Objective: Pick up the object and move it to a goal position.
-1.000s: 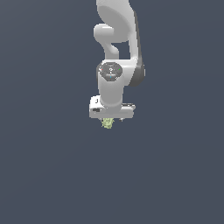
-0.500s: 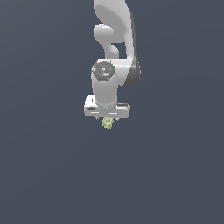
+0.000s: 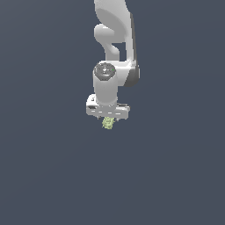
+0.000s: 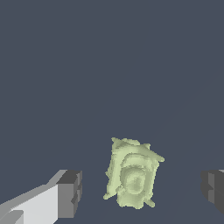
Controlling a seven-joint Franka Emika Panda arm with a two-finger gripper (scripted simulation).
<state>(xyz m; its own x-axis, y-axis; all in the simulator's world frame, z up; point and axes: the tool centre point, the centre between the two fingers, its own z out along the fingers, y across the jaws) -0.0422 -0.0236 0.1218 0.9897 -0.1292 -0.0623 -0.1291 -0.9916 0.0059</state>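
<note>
The gripper [image 4: 140, 192] stands wide open, its two dark finger pads [image 4: 70, 193] set far apart with clear gaps on both sides of what lies between them; neither pad touches anything. From the exterior view the same gripper [image 3: 108, 118] points straight down at the end of the white arm [image 3: 115, 39], which drops in from the top of the picture, bends at a round joint and ends in a flat white hand.

Between the fingers lies the object [image 4: 131, 174], a small pale yellow-green lump. Close up it looks roughly oblong, with a ragged, bumpy outline, little spikes poking out at its corners, and a raised, rounded form in its middle set inside a thicker rim. It sits slightly tilted rather than square to the fingers, and somewhat nearer one pad than the other. In the exterior view the object [image 3: 108, 123] shows as a tiny greenish speck just under the middle of the hand, far narrower than the hand itself.

By count: one arm, one gripper with two fingers, and one object. Everything around them is plain dark grey-blue ground [image 3: 48, 176], with no edge or marking visible.
</note>
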